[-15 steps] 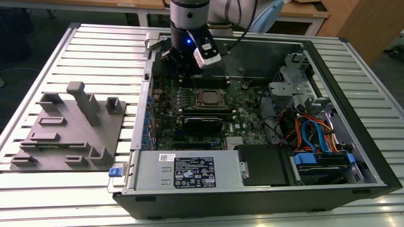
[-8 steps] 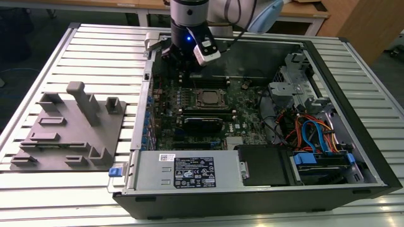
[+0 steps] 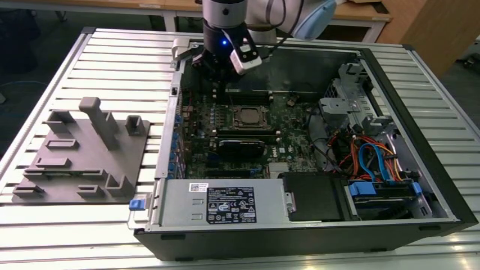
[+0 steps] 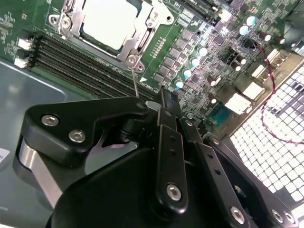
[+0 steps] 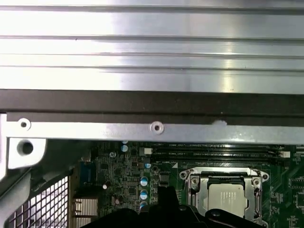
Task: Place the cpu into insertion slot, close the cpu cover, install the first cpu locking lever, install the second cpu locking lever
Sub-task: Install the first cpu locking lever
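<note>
The cpu shows its silvery top inside the insertion slot on the green motherboard. Over it lies the cpu cover, flat, its frame ringing the chip; both also show in the first wrist view, cpu and cover. A thin metal locking lever runs from the socket's corner toward my gripper. The gripper hangs over the board's far corner, beside the socket and apart from it, its black fingers shut together with nothing seen between them.
The open computer case lies on a slatted metal table. Black memory slots run beside the socket. A grey fixture block stands at the exterior view's left. The power supply and the drive cage with cables fill the near side.
</note>
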Controlling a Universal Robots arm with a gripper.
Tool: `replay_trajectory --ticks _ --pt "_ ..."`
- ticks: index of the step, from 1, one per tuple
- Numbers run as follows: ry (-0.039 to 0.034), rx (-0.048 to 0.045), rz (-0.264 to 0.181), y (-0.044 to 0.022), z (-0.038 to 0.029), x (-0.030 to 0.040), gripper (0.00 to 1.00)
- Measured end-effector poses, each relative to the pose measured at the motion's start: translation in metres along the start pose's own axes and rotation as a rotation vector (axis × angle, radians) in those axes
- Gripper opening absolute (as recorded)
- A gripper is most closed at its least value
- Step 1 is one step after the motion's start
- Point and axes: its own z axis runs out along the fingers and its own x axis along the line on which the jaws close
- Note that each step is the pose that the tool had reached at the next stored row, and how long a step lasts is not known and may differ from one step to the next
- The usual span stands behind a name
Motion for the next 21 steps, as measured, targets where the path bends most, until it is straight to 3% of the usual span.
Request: replay_trajectory --ticks 9,14,21 --pt "-0.0014 0.0 -0.01 0.0086 0.0001 -0.0001 0.1" --pt "-0.0028 0.0 -0.011 0.0087 0.0001 -0.0004 0.1" --pt "-0.0029 0.0 -0.011 0.0087 0.0002 -0.006 0.1"
